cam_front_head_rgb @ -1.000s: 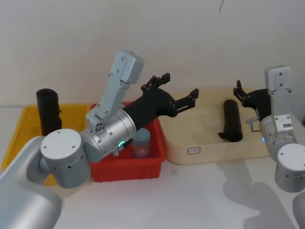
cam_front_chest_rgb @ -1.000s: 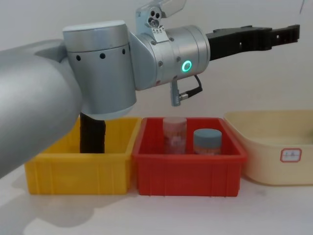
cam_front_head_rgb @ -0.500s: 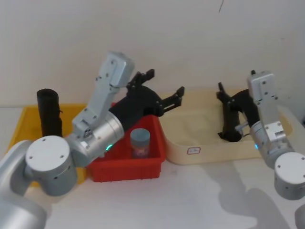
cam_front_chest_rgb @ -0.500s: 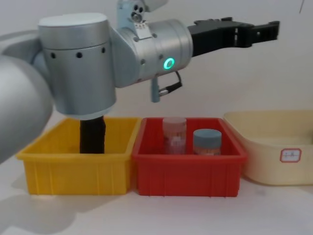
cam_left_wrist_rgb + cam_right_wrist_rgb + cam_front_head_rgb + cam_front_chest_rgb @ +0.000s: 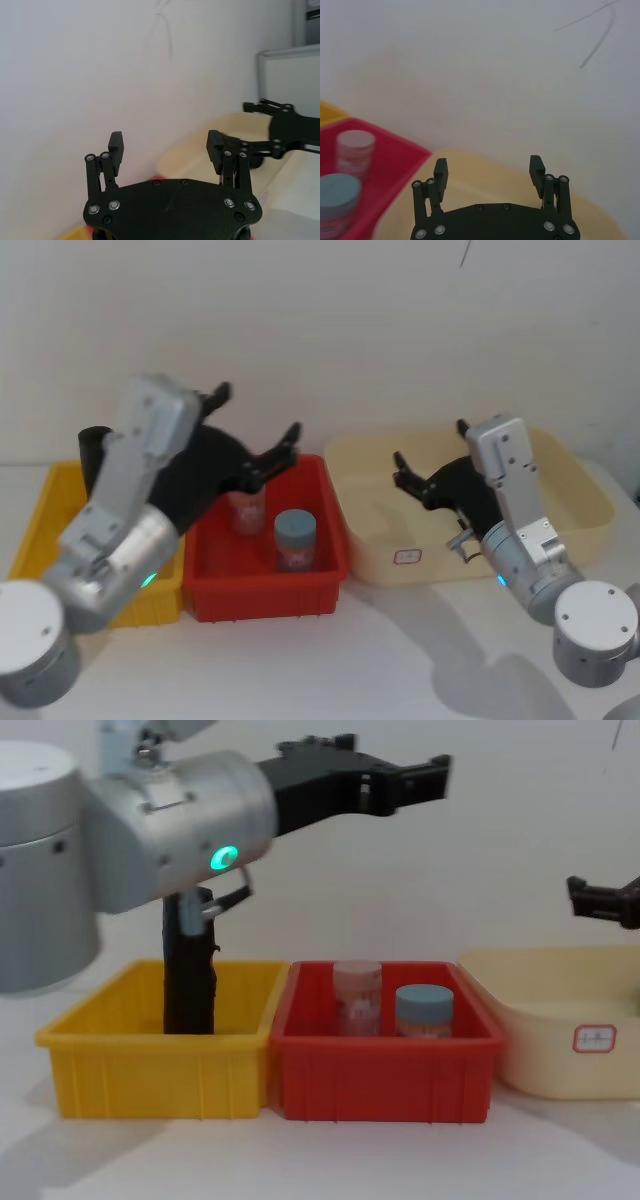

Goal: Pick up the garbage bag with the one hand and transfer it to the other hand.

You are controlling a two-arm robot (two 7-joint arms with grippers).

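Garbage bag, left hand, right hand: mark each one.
garbage bag [image 5: 189,982], chest view, middle of its upright side.
left hand [image 5: 165,142], left wrist view, midway between its open fingertips.
right hand [image 5: 488,167], right wrist view, midway between its open fingertips.

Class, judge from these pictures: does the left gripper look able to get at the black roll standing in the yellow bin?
Probably yes. The left gripper is open above the red bin; the garbage bag stands upright in the neighbouring yellow bin, its upper part well above the rim.
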